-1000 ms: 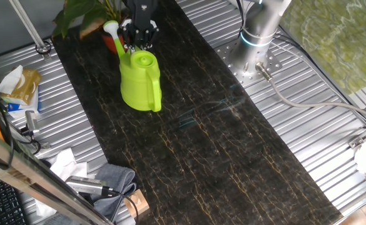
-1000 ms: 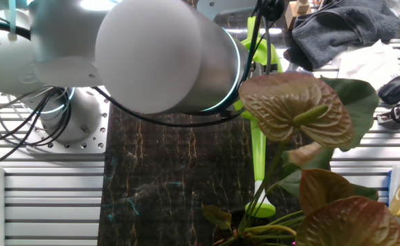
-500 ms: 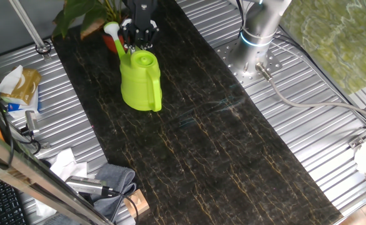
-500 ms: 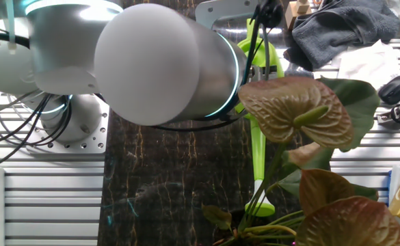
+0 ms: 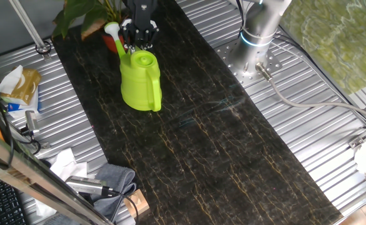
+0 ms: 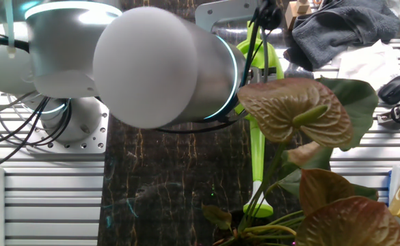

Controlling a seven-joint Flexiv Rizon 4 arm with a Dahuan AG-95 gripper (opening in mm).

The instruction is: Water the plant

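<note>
The plant [image 5: 82,15] stands at the far left end of the dark mat, its orange-red pot [image 5: 110,42] partly behind the spout. In the other fixed view its reddish-brown leaves [image 6: 295,109] fill the right foreground. A lime-green watering can [image 5: 140,81] is held up above the mat just in front of the pot. Its white-tipped spout [image 5: 111,28] points toward the plant and reaches down among the stems [image 6: 258,157]. My gripper [image 5: 139,39] comes down onto the can's top at the far rim, fingers closed on it. In the other fixed view the arm hides the gripper.
The arm's base [image 5: 258,37] stands on the ribbed metal table [image 5: 308,125] at the right. A grey cloth [image 5: 111,181], tools and paper packets [image 5: 20,84] lie along the left edge. A metal post [image 5: 29,28] rises beside the plant.
The arm's elbow has drifted slightly left in the other fixed view. The can, gripper and plant look unmoved.
</note>
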